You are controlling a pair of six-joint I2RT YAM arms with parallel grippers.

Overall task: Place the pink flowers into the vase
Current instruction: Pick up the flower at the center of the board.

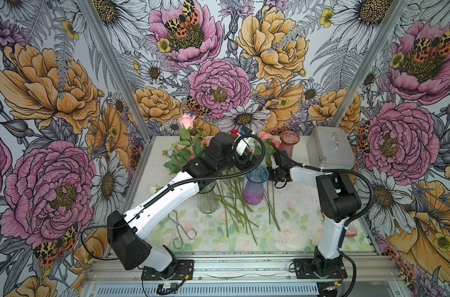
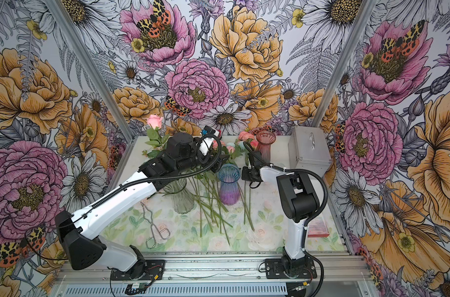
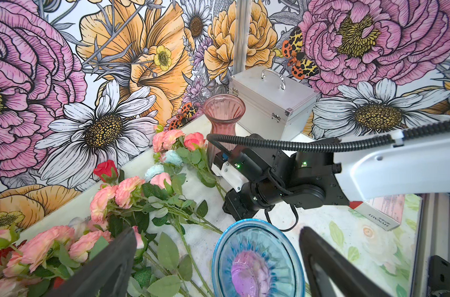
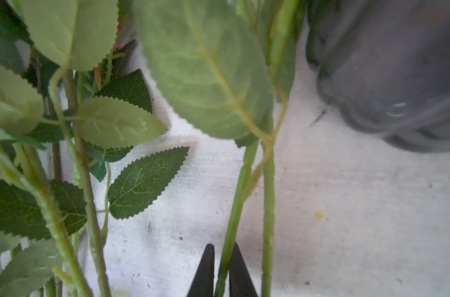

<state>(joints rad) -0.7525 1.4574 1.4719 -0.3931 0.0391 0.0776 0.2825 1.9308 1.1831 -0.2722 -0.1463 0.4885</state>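
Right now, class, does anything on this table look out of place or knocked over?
Nothing is knocked over or broken: the pink vase, blue vase and clear vase stand upright. The flowers lie in a loose heap, stems crossing, and one white bloom lies apart near the table's left edge.

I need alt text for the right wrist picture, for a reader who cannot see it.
The right end effector has its two black tips shut on a thin green stem. A second stem runs beside it, among serrated leaves. A blurred vase base stands on the pale table.
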